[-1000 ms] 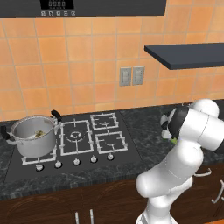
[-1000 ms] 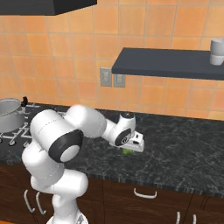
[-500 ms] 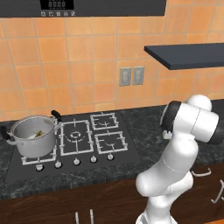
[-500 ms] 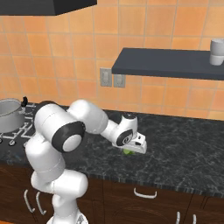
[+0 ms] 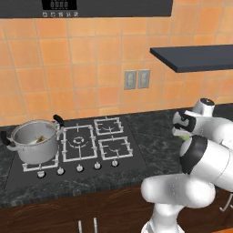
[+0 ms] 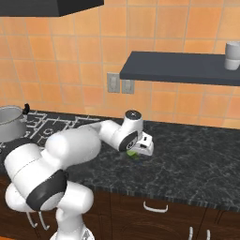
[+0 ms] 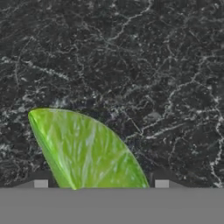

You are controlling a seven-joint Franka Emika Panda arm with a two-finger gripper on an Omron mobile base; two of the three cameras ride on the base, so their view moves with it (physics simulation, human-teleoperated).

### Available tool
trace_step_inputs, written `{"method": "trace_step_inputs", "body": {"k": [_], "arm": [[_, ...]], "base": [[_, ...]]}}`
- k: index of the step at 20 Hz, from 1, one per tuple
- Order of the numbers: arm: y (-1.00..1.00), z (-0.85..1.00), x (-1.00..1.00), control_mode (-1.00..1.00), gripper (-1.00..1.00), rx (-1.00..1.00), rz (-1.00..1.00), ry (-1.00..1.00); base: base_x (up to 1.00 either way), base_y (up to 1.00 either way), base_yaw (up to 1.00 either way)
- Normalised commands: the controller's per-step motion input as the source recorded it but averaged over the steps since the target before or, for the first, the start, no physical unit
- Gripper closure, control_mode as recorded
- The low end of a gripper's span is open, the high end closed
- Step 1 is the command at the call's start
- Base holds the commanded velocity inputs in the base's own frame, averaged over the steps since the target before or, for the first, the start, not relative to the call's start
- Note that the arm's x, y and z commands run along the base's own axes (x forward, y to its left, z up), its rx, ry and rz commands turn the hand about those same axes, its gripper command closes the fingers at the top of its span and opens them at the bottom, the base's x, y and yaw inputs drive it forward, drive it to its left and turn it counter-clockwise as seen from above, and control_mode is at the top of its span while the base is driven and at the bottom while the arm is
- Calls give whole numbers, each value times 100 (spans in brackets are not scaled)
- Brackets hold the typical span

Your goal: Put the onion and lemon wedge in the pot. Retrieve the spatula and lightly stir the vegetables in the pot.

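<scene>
Here, wedge: the lemon wedge [image 7: 89,151] sits between the fingertips, long axis toward 11 o'clock.
Gripper [image 6: 140,151]: low over the wedge; grip cannot be told.
Pot [image 5: 34,141]: far off at 9 o'clock.

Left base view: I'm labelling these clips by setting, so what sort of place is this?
A rendered home kitchen, most likely: a gas cooktop bearing a steel pot, set in a dark stone counter backed by orange wall tiles.

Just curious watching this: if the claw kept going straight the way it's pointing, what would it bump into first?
Most likely the lemon wedge, which lies close between the claw tips, with the dark stone counter right behind it.
</scene>
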Motion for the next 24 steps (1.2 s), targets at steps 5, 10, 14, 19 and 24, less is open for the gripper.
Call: {"method": "trace_step_inputs", "body": {"k": [5,10,14,19,24], "arm": [[59,98,-34,-100,100,0,-1,0],[55,64,-54,-100,100,0,-5,2],[9,10,-27,-100,100,0,-2,2],[20,0,-13,100,100,0,0,1],[0,0,0,100,100,0,0,0]], "base": [[0,0,0],[0,0,0],[0,0,0],[-6,10,0],[-24,96,0]]}}
